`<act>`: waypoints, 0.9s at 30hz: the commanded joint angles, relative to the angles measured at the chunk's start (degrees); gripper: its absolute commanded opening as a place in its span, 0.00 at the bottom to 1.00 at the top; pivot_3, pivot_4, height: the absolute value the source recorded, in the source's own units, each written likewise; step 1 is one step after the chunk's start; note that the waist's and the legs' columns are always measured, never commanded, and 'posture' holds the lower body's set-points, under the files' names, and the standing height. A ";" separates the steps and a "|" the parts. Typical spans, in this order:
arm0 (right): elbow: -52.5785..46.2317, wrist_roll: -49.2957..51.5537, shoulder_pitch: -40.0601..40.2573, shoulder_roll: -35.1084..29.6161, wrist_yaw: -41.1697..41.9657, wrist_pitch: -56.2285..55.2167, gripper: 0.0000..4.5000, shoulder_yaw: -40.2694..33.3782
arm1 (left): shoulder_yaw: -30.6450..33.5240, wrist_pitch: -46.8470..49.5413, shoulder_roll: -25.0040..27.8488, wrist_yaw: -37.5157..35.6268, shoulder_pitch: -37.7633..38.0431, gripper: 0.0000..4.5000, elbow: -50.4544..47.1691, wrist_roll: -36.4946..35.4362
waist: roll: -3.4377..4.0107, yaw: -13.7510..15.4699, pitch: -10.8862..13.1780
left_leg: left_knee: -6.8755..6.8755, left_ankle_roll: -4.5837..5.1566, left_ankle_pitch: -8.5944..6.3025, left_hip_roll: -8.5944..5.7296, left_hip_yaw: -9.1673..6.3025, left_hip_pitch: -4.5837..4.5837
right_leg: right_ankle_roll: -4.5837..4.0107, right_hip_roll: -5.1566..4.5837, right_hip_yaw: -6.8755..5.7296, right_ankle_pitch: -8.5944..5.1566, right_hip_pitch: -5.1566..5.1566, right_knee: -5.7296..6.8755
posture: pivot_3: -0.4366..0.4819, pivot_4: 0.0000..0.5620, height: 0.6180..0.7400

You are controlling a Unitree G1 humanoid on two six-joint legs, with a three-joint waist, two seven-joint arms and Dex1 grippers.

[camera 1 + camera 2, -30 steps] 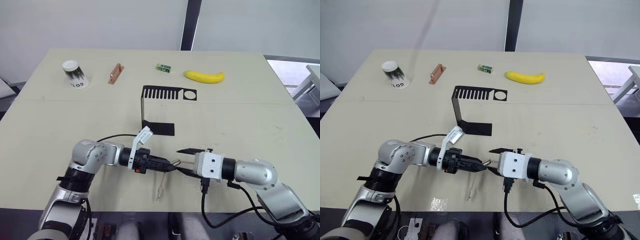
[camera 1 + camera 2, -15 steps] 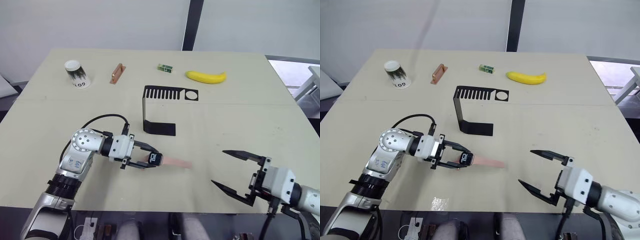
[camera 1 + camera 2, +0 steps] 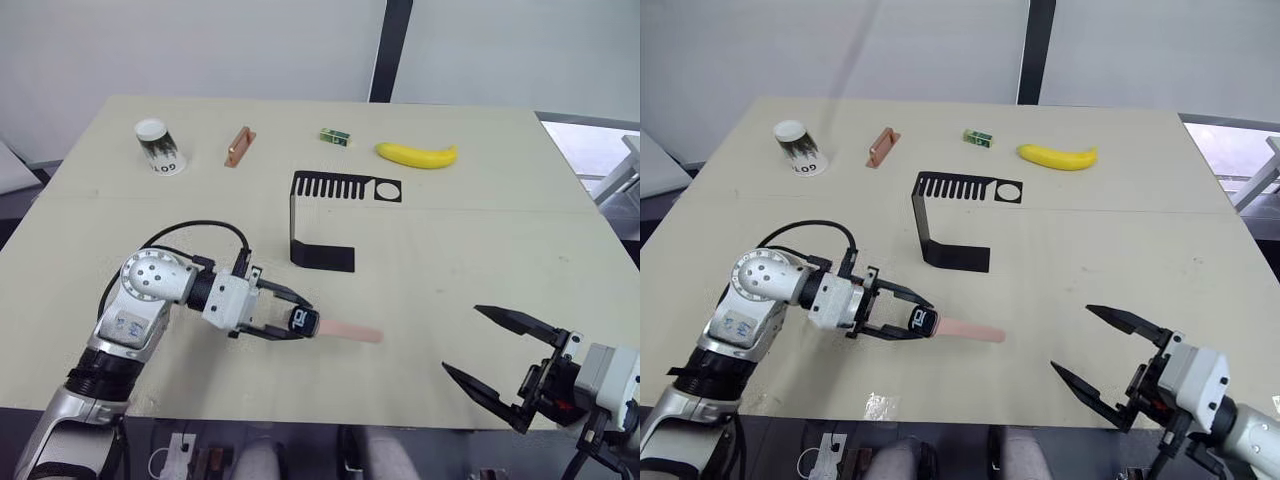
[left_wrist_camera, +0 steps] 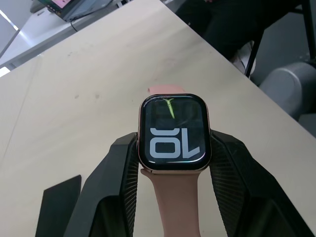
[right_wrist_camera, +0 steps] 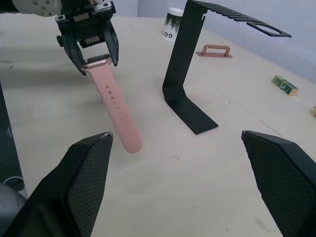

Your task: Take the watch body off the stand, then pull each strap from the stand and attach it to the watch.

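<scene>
left hand [image 3: 292, 322]: closed on the watch body [image 3: 303, 321], one black finger [image 4: 118, 173] pressed to each side of the case; low over the near part of the surface.
watch body: dark screen facing up with white digits lit, pale rosy rim; held in the left hand, off the stand.
strap [image 3: 350, 331]: salmon-pink band fixed to the watch body, reaching from the case toward the robot's right, its far end clear of the surface; holes show along it in the right wrist view.
second strap [image 4: 174, 205]: pink band leaving the other end of the case, running back between the left fingers.
right hand [image 3: 502, 369]: spread wide, nothing between its fingers; near the front edge of the surface at the robot's right, well apart from the watch.
stand [image 3: 320, 222]: black, beyond the watch near the middle of the surface; flat base down, upright back, comb-slotted top with a round hole at its right end; nothing on it.
surface [image 3: 480, 240]: pale beige top.
far row, left to right: paper cup [image 3: 160, 146] standing upright, copper-brown bar [image 3: 238, 146], small green box [image 3: 335, 137], banana [image 3: 417, 154].
</scene>
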 commanded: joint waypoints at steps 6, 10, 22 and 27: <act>-0.41 -0.36 -2.93 -0.88 -1.45 1.37 0.99 1.24 | -1.69 16.10 3.51 1.65 -5.97 0.36 -6.68 -0.84 | 0.07 0.21 0.03 | 0.04 -0.04 0.01 -0.04 0.00 -0.01 | -0.02 0.06 0.02 -0.02 0.00 -0.01 | 0.48 0.27 1.00; -0.41 -0.34 -3.46 -1.00 -0.56 1.29 0.99 2.23 | -6.13 17.55 -1.72 6.14 -4.97 0.36 -5.23 3.87 | 0.06 0.23 0.03 | 0.07 0.02 -0.03 -0.18 -0.03 -0.04 | 0.09 0.07 0.09 -0.06 0.01 0.00 | 0.48 0.27 1.00; 5.97 0.26 3.55 -0.33 7.69 -5.87 0.99 -0.22 | -15.27 15.26 -11.84 17.79 0.50 0.36 4.06 18.60 | 0.06 0.21 0.03 | 0.11 0.03 -0.03 -0.14 -0.03 -0.01 | 0.08 0.08 0.14 -0.06 0.02 0.04 | 0.48 0.27 1.00; 10.36 0.13 3.91 -0.05 11.01 -9.49 0.99 -0.18 | -13.71 12.49 -14.02 19.40 0.82 0.36 6.04 18.22 | 0.07 0.21 0.03 | 0.11 0.05 -0.04 -0.11 -0.04 0.00 | 0.08 0.04 0.12 -0.06 0.02 0.06 | 0.48 0.27 1.00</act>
